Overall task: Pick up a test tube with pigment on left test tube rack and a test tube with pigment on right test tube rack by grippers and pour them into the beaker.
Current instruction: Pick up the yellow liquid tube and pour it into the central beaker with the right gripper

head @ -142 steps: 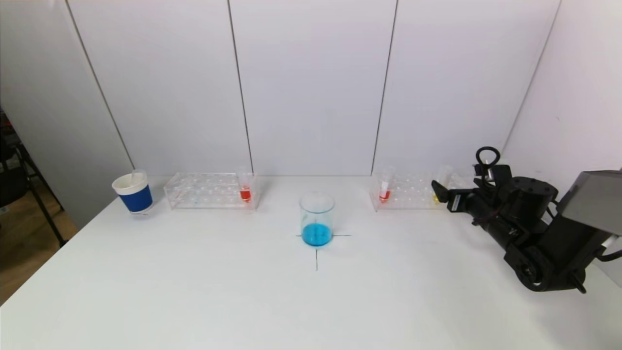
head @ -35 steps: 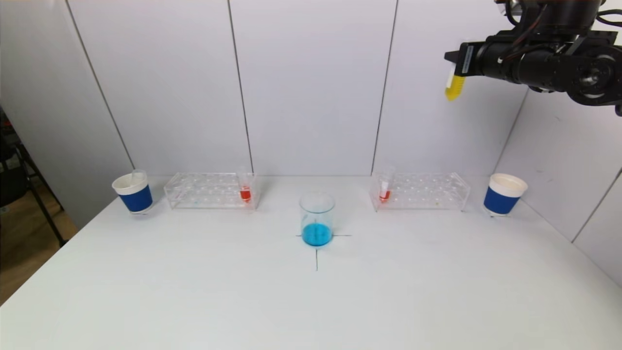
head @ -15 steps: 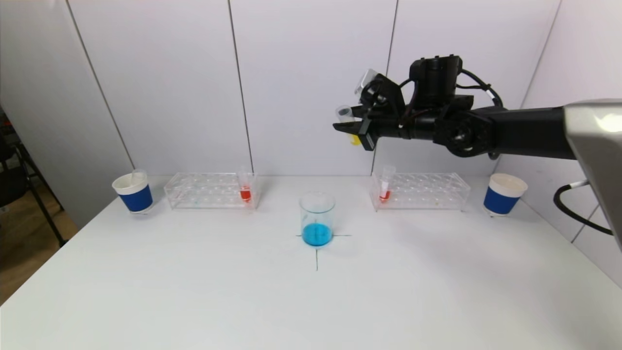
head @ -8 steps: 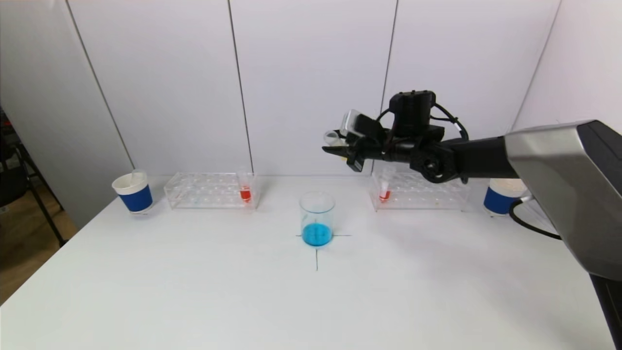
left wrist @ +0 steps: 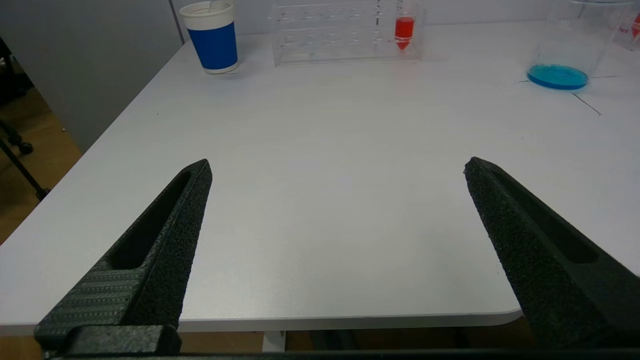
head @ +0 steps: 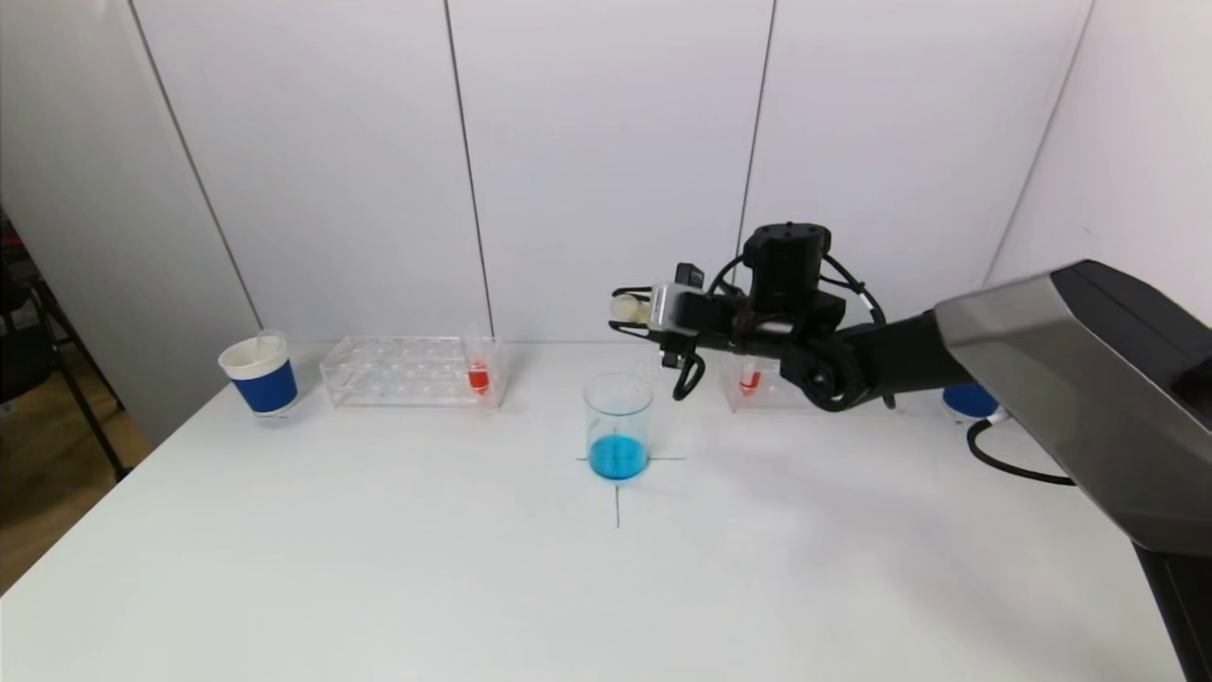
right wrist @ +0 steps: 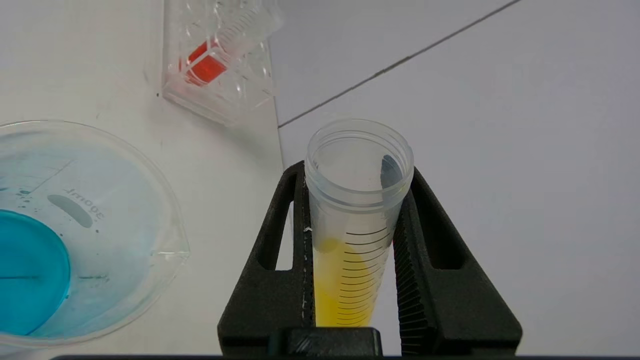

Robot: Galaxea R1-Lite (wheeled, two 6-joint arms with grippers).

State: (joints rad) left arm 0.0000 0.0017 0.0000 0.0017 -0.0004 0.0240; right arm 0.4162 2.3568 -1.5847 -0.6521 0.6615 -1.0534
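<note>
My right gripper [head: 627, 311] is shut on a clear test tube with yellow pigment [right wrist: 350, 250]. It holds the tube tipped nearly level, mouth toward me, just above the glass beaker [head: 617, 426] with blue liquid; the yellow liquid is still inside the tube. The beaker's rim [right wrist: 165, 220] lies beside and below the tube mouth. The left rack [head: 398, 371] holds a red tube [head: 478, 371]. The right rack, partly hidden by my arm, holds a red tube [head: 750, 379]. My left gripper [left wrist: 335, 167] is open and empty over the table's near left edge.
A blue and white paper cup [head: 260, 371] stands left of the left rack. Another blue cup [head: 966, 403] shows partly behind my right arm. A black cross [head: 617, 493] is marked on the white table under the beaker. A white wall stands close behind the racks.
My right arm has come down and leftward from high on the right to over the beaker. The yellow tube has turned from upright to nearly level. The left arm has not moved.
</note>
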